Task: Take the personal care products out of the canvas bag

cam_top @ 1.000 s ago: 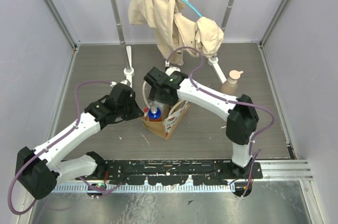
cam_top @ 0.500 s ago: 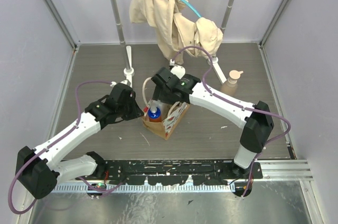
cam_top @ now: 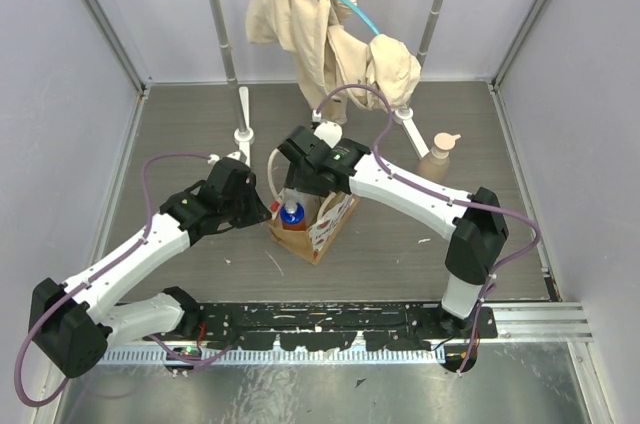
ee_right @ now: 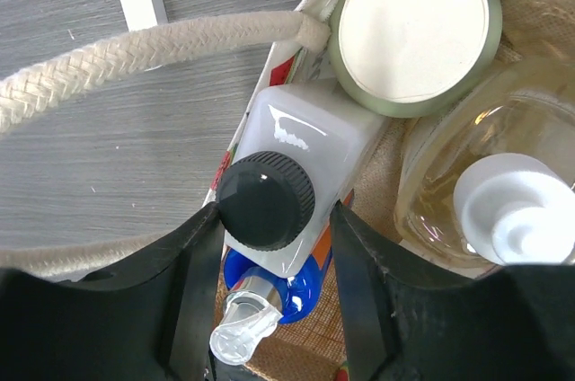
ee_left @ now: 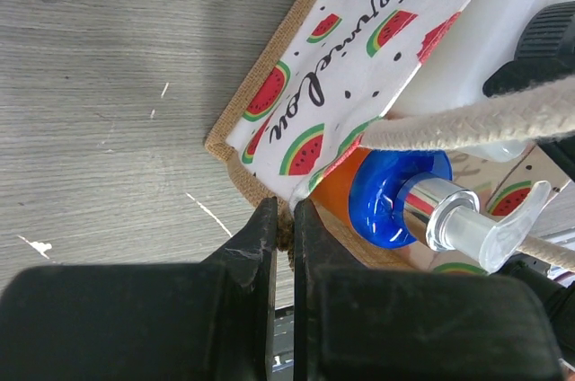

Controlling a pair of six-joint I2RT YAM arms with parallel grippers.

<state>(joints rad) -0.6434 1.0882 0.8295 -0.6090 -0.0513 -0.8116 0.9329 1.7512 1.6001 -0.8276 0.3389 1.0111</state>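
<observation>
The canvas bag (cam_top: 322, 227) stands mid-table, its white panel printed with watermelons (ee_left: 296, 102). My left gripper (ee_left: 285, 219) is shut on the bag's near corner rim. My right gripper (ee_right: 276, 215) reaches into the bag from above, shut on a white bottle (ee_right: 310, 134) with a black cap. Beside it in the bag are a cream-lidded jar (ee_right: 415, 26), a clear bottle with a white cap (ee_right: 503, 210) and a blue-capped bottle (ee_right: 292, 296) with a pump. A peach pump bottle (cam_top: 438, 156) stands on the table to the right.
A clothes rack with a beige garment (cam_top: 330, 24) stands behind the bag, its white feet (cam_top: 243, 134) close to the bag's far side. The bag's rope handle (ee_right: 144, 53) loops by the right gripper. Walls enclose the table on three sides.
My right gripper's jaws have come together on the white bottle, and the right arm's elbow has shifted a little. The left arm and bag have stayed put.
</observation>
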